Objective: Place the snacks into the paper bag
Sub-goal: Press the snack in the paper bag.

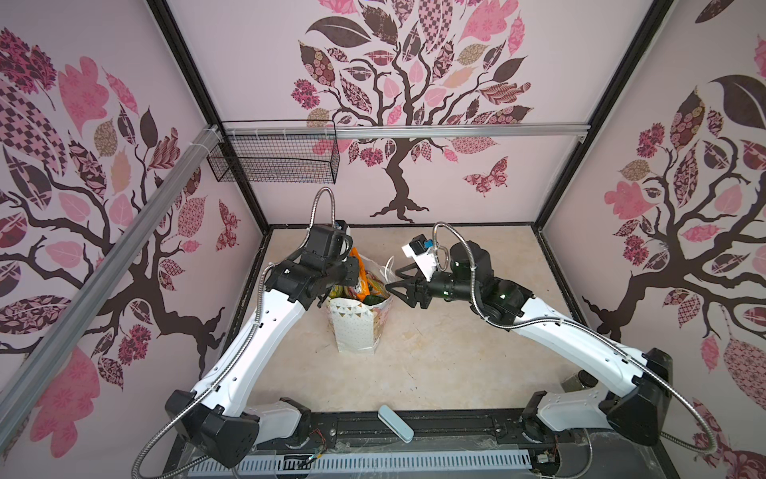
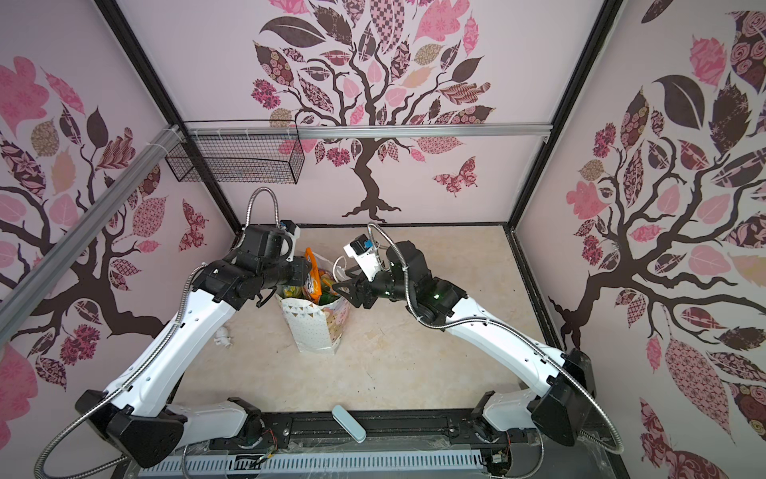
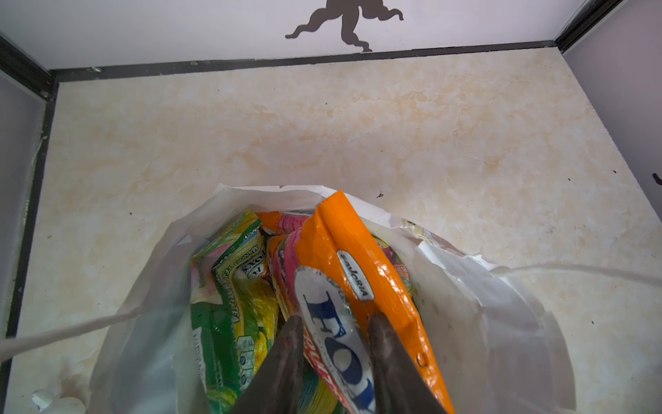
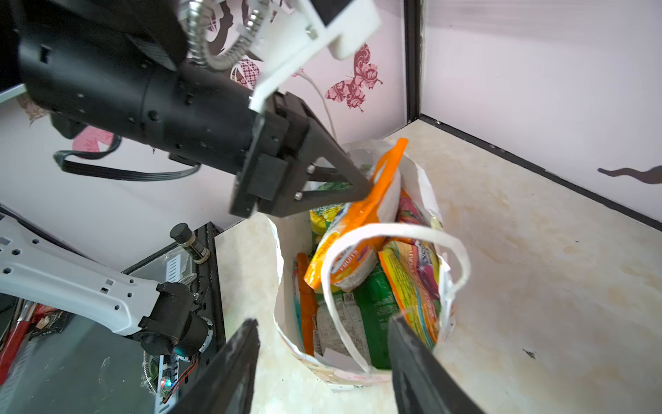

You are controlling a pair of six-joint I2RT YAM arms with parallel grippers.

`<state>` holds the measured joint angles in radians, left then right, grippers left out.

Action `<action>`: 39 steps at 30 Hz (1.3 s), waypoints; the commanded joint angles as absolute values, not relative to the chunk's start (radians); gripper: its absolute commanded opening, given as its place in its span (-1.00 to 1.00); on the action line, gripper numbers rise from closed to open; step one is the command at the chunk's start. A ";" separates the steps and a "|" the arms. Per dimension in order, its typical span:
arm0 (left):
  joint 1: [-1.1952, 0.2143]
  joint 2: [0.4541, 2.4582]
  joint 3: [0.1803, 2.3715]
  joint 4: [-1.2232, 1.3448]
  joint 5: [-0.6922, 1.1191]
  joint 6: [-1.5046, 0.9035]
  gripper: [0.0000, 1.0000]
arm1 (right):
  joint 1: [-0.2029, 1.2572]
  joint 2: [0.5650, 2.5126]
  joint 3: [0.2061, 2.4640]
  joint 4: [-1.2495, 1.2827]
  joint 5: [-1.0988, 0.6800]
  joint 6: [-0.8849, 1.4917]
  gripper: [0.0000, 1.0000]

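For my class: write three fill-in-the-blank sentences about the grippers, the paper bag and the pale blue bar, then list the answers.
1. The left gripper grips an ___ packet that sticks out of the paper bag.
2. The right gripper is ___ and holds nothing.
3. The pale blue bar lies ___ the bag, at the table's near edge.
Missing words: orange; open; outside.

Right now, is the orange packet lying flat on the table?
No, the orange packet stands up inside the paper bag, poking out above its rim.
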<state>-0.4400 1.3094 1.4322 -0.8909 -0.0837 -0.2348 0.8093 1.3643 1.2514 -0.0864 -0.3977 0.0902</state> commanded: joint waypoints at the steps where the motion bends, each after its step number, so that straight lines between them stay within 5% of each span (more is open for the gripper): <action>1: -0.442 1.335 1.385 -0.825 -0.030 -0.240 -0.33 | 0.825 1.406 1.304 -0.071 -0.394 0.061 0.08; 10: -0.484 1.393 1.365 -0.789 0.015 -0.232 -0.33 | 0.826 1.416 1.326 -0.092 -0.258 0.055 -0.98; 28: -0.586 1.506 1.381 -0.846 0.048 -0.230 -0.32 | 0.751 1.394 1.362 -0.122 -0.134 0.052 -1.00; 34: -0.558 1.415 1.534 -0.987 -0.109 -0.205 -0.03 | 0.751 1.372 1.345 -0.114 -0.144 0.045 -1.00; 39: -0.523 1.411 1.557 -1.011 -0.101 -0.195 0.00 | 0.750 1.364 1.345 -0.115 -0.131 0.032 -1.00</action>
